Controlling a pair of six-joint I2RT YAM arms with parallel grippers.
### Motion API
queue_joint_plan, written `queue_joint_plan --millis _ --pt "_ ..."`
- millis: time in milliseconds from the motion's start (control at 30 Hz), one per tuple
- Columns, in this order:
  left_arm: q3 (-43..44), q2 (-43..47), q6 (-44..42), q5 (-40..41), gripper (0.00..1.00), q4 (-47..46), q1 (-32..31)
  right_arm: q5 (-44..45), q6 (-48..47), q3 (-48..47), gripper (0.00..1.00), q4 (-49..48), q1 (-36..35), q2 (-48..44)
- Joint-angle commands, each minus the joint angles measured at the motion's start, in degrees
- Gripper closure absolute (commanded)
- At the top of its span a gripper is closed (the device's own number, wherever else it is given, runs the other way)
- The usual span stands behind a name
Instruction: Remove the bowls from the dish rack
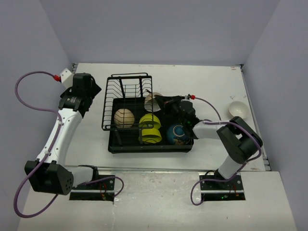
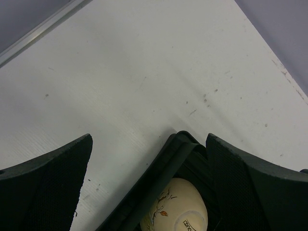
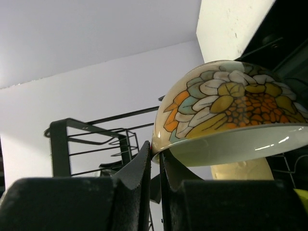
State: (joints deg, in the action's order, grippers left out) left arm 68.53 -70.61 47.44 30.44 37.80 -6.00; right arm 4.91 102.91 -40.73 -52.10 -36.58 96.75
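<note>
Pinching patterned bowl [image 3: 226, 110] rim, right pincer [image 3: 155, 153] — dish rack [image 3: 58, 144] half hidden

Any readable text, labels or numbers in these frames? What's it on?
Printed mark under the cream bowl in the dish rack, left wrist view: too small and blurred to read.
Patterned bowl held by the right gripper: leaf decoration only, no text.
Nothing else readable.

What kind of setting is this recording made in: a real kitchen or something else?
Probably a lab test booth, not a kitchen: a white table boxed in by plain walls, two arms bolted at its near edge, and a lone dish rack with bowls.
</note>
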Motion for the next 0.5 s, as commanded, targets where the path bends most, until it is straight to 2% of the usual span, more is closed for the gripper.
queue_joint_plan --millis 0,467 --pt "-0.4 0.1 1.5 0.4 0.0 -1.8 0.4 0.6 -2.2 0.0 1.0 -5.5 0.9 -6.1" --pt "-1.0 0.8 2.2 0.2 0.0 -1.4 0.5 -0.2 -3.7 4.2 1.0 -0.2 1.0 -12.3"
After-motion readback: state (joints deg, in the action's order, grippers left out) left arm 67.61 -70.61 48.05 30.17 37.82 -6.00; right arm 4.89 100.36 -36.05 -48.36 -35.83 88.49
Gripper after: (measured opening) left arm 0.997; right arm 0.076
